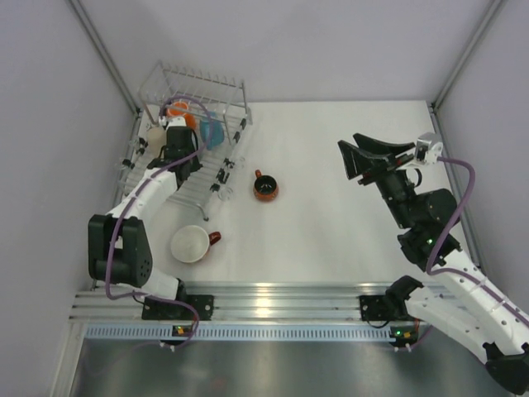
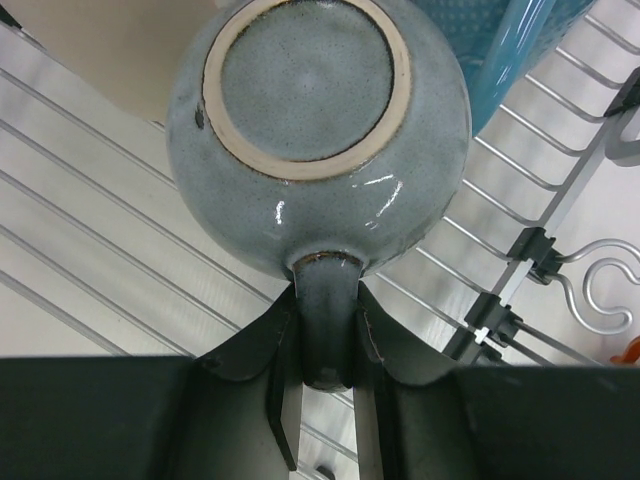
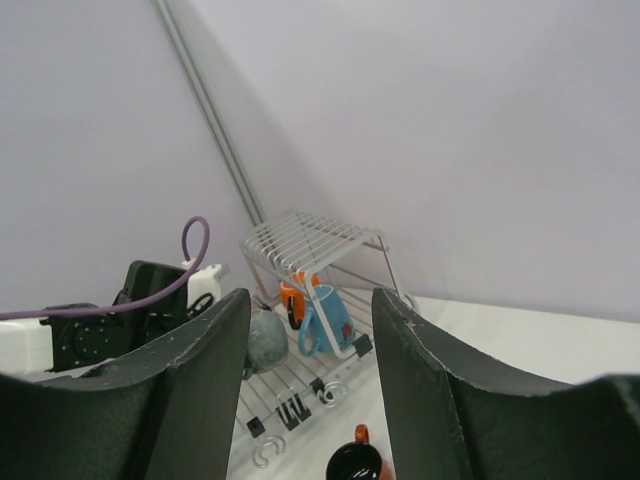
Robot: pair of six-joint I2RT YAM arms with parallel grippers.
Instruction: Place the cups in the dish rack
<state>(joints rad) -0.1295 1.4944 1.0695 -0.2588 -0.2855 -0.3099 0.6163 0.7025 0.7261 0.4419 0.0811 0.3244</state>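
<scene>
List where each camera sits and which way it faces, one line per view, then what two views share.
Top external: above and behind the robot, looking down on the table; left arm, right arm show.
Left wrist: over the rack, looking down at an upturned grey mug; left gripper clamps its handle.
Right wrist: raised at the right, facing across to the far-left corner; open right gripper frames the view.
Shared: top and right wrist views both show the rack, blue mug and dark mug.
</scene>
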